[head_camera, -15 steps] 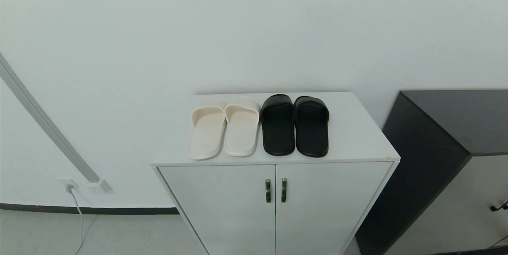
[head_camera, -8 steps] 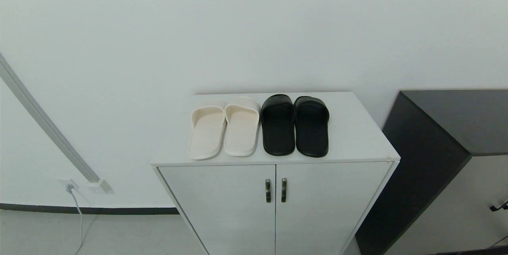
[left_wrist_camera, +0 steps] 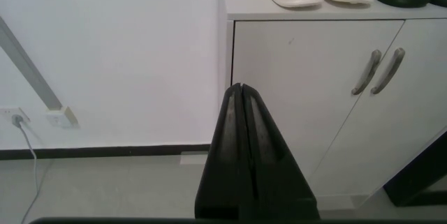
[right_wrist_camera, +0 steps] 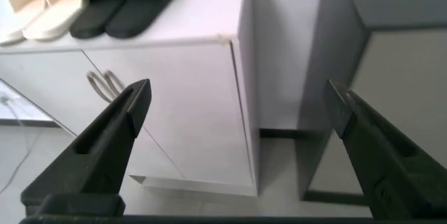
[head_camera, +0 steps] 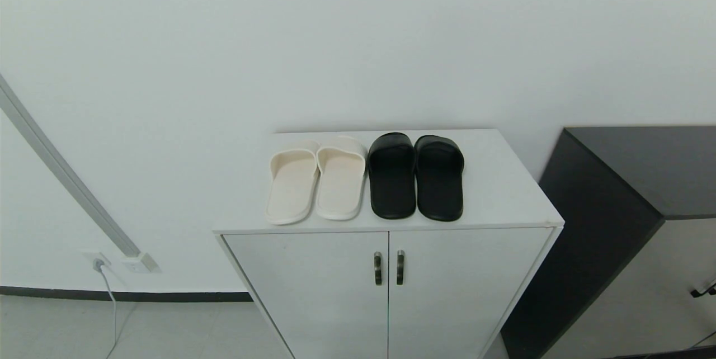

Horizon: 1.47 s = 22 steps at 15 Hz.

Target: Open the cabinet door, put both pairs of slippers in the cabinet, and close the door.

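A plain white wall [head_camera: 358,40] fills the upper part of the head view. In the lower centre of the frame stands the white cabinet [head_camera: 313,292], with both doors [head_camera: 464,286] shut and two slim metal handles [head_camera: 389,268] side by side where they meet. On its flat top, two pairs lie in a row with heels toward the camera: the cream slippers [head_camera: 316,183] left of centre and the black slippers [head_camera: 417,177] just beside them on the right, the inner shoes touching. A dark cabinet [head_camera: 604,219] stands at the right edge. At the lower left are a wall socket [head_camera: 99,263] with a cable [head_camera: 113,306] running down to the floor, and a grey conduit [head_camera: 61,174] slanting across the wall.

In the left wrist view, the left hand [left_wrist_camera: 242,133] has its two dark fingers pressed together. It hangs in front of the cabinet's left corner, below the tabletop where the cream slippers rest, apart from the handles.

In the right wrist view, the right hand [right_wrist_camera: 239,91] has its fingers spread wide apart, holding nothing. Between them appears the cabinet's right corner, with both pairs of slippers on top beyond.
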Motion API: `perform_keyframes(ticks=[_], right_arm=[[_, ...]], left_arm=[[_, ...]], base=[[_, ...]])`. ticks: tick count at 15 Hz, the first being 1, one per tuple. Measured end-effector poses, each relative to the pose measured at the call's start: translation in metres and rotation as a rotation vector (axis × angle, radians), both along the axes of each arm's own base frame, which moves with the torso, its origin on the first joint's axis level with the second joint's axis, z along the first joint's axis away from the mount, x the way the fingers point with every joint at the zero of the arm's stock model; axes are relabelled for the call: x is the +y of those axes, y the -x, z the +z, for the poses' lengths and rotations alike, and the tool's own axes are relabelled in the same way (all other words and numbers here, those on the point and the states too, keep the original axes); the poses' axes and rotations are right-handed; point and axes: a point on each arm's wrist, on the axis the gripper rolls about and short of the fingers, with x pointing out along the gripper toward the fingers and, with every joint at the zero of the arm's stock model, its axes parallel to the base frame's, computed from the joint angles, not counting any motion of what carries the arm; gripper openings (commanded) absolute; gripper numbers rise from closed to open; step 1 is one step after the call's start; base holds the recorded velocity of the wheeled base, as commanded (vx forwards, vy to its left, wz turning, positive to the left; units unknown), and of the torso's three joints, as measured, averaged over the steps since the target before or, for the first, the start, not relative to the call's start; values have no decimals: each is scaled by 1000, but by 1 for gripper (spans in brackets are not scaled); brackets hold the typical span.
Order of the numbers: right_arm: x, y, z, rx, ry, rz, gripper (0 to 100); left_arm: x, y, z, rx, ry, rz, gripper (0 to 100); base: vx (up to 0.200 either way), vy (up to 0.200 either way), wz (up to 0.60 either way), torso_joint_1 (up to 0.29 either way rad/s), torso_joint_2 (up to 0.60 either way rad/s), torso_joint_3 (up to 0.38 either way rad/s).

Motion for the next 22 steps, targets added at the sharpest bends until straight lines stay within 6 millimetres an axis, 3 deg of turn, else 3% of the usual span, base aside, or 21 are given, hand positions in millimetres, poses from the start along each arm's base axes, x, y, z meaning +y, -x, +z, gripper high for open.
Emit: perform_keyframes(ticks=[3, 6, 11, 18, 22], right_arm=[[10, -46, 32, 15, 0, 76, 100], [32, -89, 62, 15, -1, 151, 100], [107, -137, 76, 60, -33, 219, 100], [204, -192, 86, 29, -13, 89, 100], [249, -219, 77, 13, 5, -16, 100]], left_arm=[[0, 0, 0, 0, 0, -1, 0], [0, 0, 0, 0, 0, -1, 0], [0, 0, 0, 1, -1, -3, 0], [0, 0, 0, 1, -1, -3, 0], [0, 0, 0, 1, -1, -3, 0]], base=[[0, 0, 0, 0, 0, 0], [0, 0, 0, 0, 0, 0], [0, 0, 0, 0, 0, 0], [0, 0, 0, 0, 0, 0], [0, 0, 0, 0, 0, 0]])
